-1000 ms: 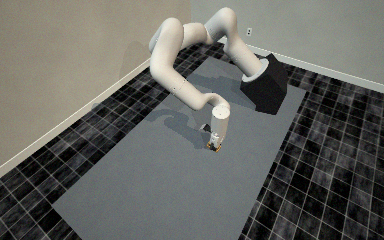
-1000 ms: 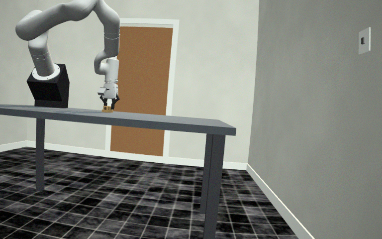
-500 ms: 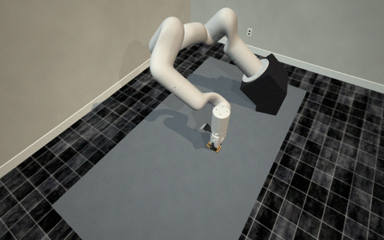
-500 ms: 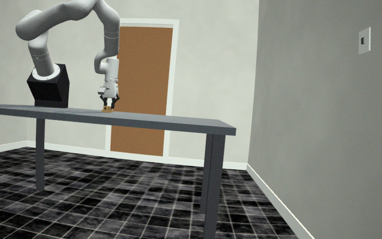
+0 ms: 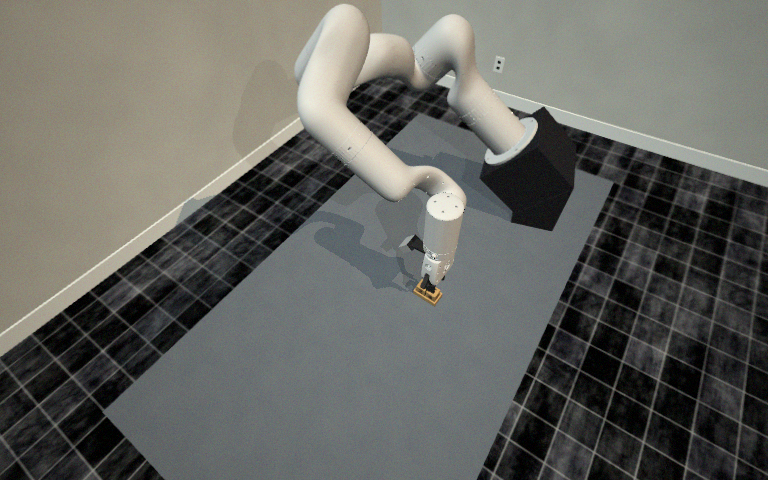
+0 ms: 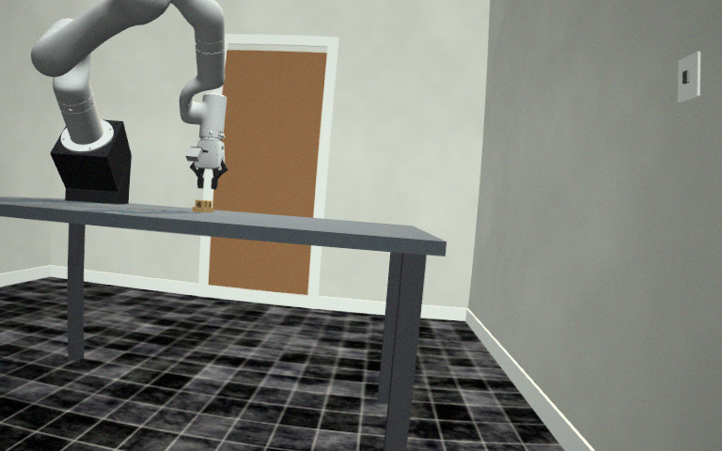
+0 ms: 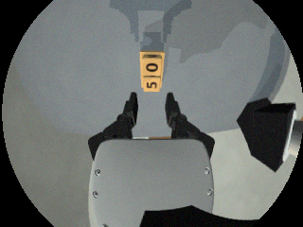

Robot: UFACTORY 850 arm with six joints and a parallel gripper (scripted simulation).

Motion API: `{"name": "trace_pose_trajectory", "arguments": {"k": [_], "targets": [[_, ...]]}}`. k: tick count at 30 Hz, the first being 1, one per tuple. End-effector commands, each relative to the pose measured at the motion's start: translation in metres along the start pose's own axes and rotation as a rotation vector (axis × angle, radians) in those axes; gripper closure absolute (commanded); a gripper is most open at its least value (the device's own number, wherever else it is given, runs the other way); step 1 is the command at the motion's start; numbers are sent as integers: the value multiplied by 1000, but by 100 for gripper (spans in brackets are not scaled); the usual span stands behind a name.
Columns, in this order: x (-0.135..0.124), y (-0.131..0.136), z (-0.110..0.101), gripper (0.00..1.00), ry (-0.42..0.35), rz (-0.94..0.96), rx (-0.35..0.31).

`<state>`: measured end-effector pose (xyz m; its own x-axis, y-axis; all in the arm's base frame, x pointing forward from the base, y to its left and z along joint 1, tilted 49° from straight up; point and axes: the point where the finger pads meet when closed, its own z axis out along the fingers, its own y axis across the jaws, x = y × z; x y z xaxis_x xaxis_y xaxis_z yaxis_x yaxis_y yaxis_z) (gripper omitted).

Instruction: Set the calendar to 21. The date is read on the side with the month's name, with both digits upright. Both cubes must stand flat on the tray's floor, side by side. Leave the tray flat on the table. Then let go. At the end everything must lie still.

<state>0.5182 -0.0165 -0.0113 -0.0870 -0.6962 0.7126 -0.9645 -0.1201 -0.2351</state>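
The small orange calendar tray [image 5: 434, 303] [image 6: 202, 209] [image 7: 142, 74] lies flat on the grey table [image 5: 317, 367] [image 6: 319, 231], with two cubes standing side by side in it. In the wrist view the top faces read 5 on the nearer cube [image 7: 151, 85] and 0 on the farther cube [image 7: 151, 64]. In the exterior view the left cube's [image 6: 198, 204] side face looks like a 6; the other digit is too small to read. My gripper [image 5: 431, 281] [image 6: 208, 186] [image 7: 151, 99] hangs a little above the cubes, open and empty, touching nothing.
The arm's black base block [image 5: 532, 175] [image 6: 93, 164] [image 7: 268, 132] stands at the table's far end, behind the tray. A brown door [image 6: 269, 170] is in the wall behind.
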Motion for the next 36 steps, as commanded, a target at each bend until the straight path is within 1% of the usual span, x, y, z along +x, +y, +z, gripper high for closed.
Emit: {"name": "trace_pose_trajectory", "arguments": {"k": [1, 3, 7, 11, 12, 36], "targets": [[0, 0, -19, 51, 0, 0, 0], [0, 0, -19, 51, 0, 0, 0], [0, 0, -27, 51, 0, 0, 0], [0, 0, -29, 51, 0, 0, 0], [0, 0, -29, 0, 0, 0, 0], [0, 0, -30, 0, 0, 0, 0]]}}
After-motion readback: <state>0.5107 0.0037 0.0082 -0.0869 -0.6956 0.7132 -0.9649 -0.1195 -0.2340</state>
